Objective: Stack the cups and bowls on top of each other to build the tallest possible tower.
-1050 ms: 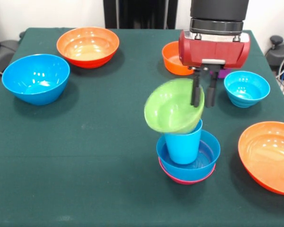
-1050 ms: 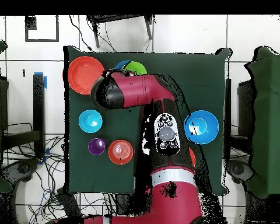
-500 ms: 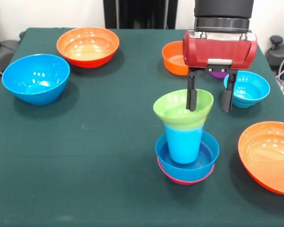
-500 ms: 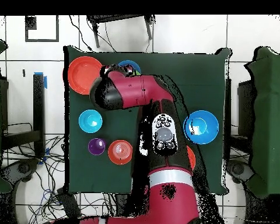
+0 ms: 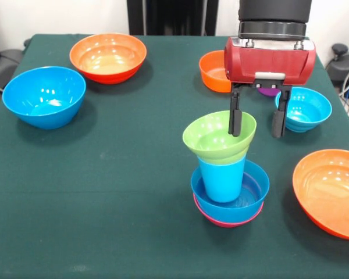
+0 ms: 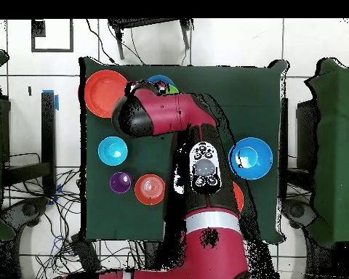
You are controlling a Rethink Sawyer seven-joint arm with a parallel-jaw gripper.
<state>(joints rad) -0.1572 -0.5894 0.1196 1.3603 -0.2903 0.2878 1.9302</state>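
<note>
The tower stands at the front middle of the table: a pink bowl (image 5: 225, 220) at the base, a blue bowl (image 5: 253, 195) in it, and a light blue cup (image 5: 222, 177) upright inside that. A green bowl (image 5: 215, 139) rests mouth-up on the cup, sitting a little off to the left. My gripper (image 5: 256, 121) hangs open over the bowl's right rim, one finger (image 5: 235, 116) inside the bowl and the other outside it. A purple cup (image 5: 270, 91) peeks out behind the gripper and shows as the purple cup (image 6: 120, 182) from above. The arm hides most of the tower (image 6: 161, 82) overhead.
Loose bowls ring the tower: a large orange bowl (image 5: 107, 56) and a big blue bowl (image 5: 43, 96) at the left, a small orange bowl (image 5: 212, 71) behind, a cyan bowl (image 5: 302, 108) at the right, and an orange bowl (image 5: 331, 189) at the right edge.
A second ago my gripper held the green bowl tilted above the cup. It has let go and opened, and the bowl now sits on the cup, shifted slightly left.
</note>
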